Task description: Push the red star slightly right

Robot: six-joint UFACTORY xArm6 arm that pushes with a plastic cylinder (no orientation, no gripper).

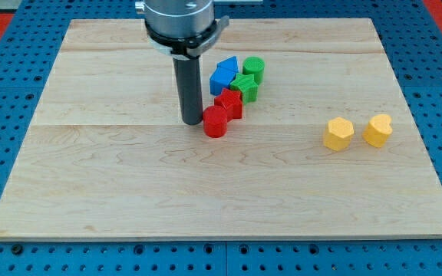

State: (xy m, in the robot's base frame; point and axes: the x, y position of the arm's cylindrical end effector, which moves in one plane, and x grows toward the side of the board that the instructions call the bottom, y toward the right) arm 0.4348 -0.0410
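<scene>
My tool is a bare rod with nothing to grasp; my tip [192, 122] rests on the wooden tabletop [129, 176], touching the red round block [216, 121] from the view's left. The red star block [229, 103] sits just beyond it. I'd push rightward gently, watching the green star block [245, 87] beside it.

Arm body seen only at its lower end: a silver-grey metal cylindrical housing with a black ring-shaped collar under it, small light-coloured tabs sticking out at the collar's sides. From the collar a straight dark rod, near-black with a faint sheen down its length, round in section and same thickness all the way. My tip [192, 123] is the rod's blunt flat lower end; any cables, screws or markings can't be made out.
</scene>
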